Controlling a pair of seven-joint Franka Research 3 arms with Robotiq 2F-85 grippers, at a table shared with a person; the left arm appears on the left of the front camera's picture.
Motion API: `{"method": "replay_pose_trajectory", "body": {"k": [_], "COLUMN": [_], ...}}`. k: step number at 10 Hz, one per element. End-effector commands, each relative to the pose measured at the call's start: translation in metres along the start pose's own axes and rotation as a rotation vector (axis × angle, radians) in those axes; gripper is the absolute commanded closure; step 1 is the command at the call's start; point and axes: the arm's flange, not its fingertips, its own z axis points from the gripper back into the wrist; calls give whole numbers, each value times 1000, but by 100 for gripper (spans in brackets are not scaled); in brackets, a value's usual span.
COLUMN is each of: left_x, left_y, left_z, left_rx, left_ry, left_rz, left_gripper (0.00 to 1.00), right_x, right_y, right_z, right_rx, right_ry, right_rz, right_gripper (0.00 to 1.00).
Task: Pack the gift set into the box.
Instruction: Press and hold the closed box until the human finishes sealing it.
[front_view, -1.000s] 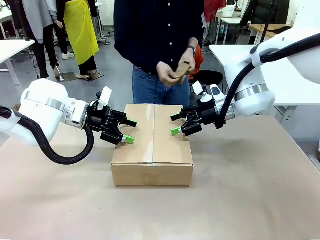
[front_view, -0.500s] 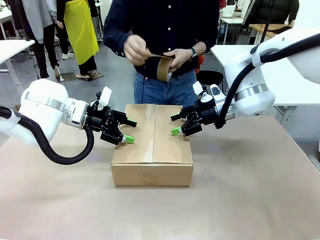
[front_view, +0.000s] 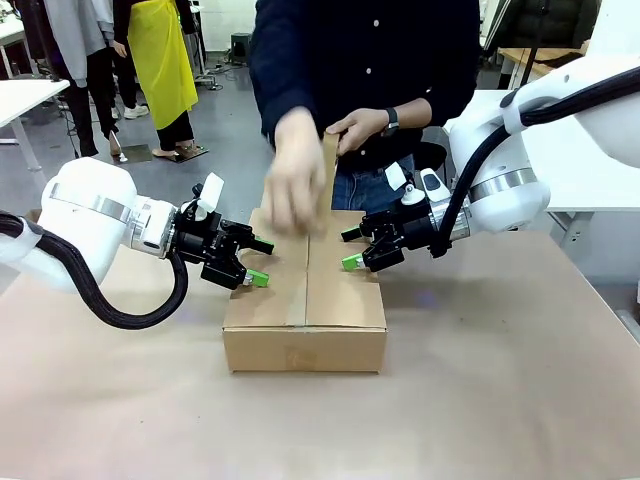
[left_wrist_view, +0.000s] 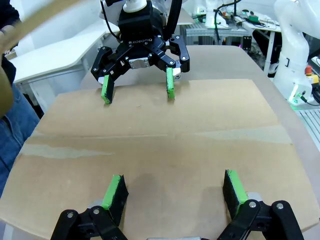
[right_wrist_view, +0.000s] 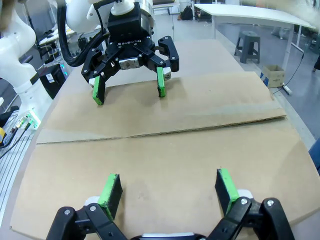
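Note:
The box stands mid-table with its top flaps folded flat and meeting along a centre seam. The gift set is hidden. My left gripper is open, its green tips down on the left flap. My right gripper is open too, tips on the right flap. Each wrist view shows the other gripper facing it across the box: the right gripper and the left gripper. A person's hand reaches down over the box's far edge, pulling a strip of brown tape.
The table is covered in brown paper, with free room in front of and beside the box. White tables stand behind at left and right. People stand far back at left.
The person has leaned in over the box and brought both hands down with the tape stretched between them. Both arms and the box have stayed put.

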Motion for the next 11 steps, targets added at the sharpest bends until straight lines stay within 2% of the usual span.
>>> {"method": "replay_pose_trajectory", "body": {"k": [1,11], "left_x": [-2,-2], "left_y": [-3,-3], "left_z": [0,0], "left_rx": [2,2], "left_ry": [0,0], "left_rz": [-15,-15], "left_gripper": [0,0], "right_x": [-1,-1], "right_y": [1,1], "right_z": [-1,-1], "right_rx": [0,0], "right_ry": [3,3], "right_rz": [3,3], "right_gripper": [0,0]}}
